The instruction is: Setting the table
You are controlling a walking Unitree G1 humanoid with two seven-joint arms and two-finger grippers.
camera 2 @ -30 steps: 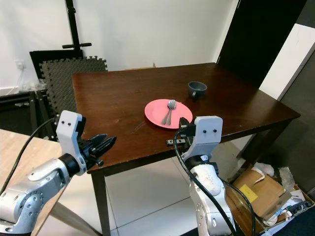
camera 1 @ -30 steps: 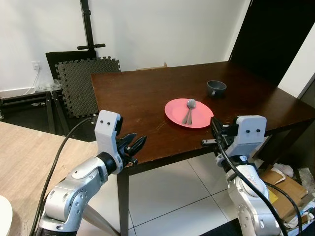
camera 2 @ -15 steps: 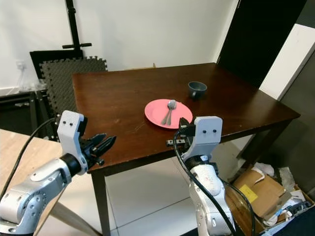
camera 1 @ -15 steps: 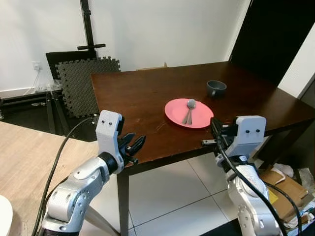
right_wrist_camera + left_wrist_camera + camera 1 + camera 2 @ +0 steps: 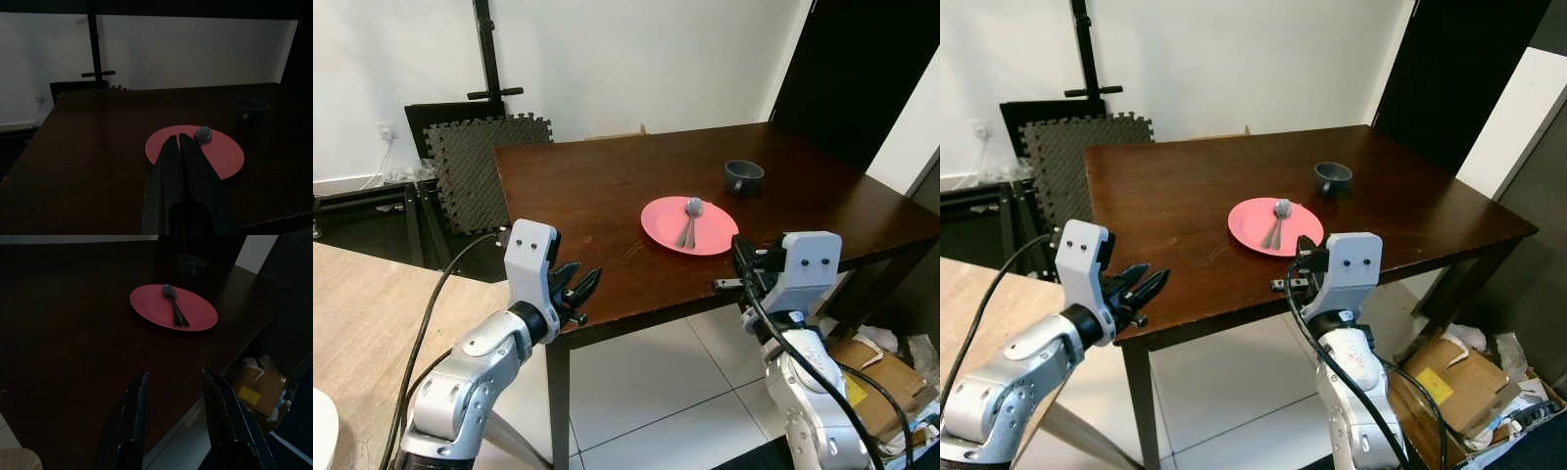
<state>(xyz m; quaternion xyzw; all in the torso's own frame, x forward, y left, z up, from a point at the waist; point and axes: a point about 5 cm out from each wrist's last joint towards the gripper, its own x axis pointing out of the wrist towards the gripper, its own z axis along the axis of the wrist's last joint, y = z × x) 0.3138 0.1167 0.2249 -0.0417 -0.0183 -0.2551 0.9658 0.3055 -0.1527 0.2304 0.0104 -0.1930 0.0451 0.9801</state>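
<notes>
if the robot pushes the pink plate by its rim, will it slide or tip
The pink plate looks shallow and flat on the glossy wooden table, so it would probably slide rather than tip. The loose cutlery lying across it may shift or rattle. It looks light, perhaps plastic.

We stand at a dark wooden table [image 5: 587, 186]. Beyond our right gripper [image 5: 741, 257], near the front edge, lies a pink plate [image 5: 688, 225]; further beyond it sits a dark mug [image 5: 743, 175], apart from the plate.
</notes>
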